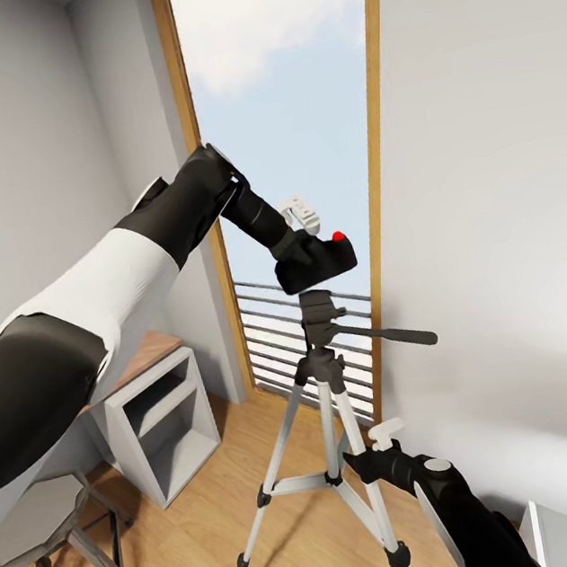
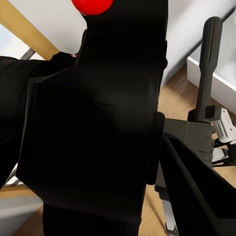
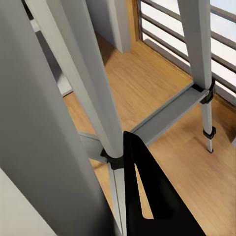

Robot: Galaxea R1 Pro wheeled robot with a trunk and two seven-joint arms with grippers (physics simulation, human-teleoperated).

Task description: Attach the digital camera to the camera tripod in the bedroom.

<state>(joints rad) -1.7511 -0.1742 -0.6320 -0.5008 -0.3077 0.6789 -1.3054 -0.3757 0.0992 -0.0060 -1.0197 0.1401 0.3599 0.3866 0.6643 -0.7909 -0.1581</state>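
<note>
Left wrist view: digital camera [image 2: 93,128] blocks most of the frame, clamped in the left gripper [image 1: 301,249] directly above the camera tripod [image 1: 320,378] head. Right gripper [image 1: 369,461] sits against a tripod leg; jaw state cannot be determined.

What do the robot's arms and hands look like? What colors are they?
The left arm is chunky and round, with glossy black sections and a white band between them. Near its wrist sits a small white bracket. The right arm is black too, with a white piece by its wrist. The fingers are flat, black and pointed.
</note>
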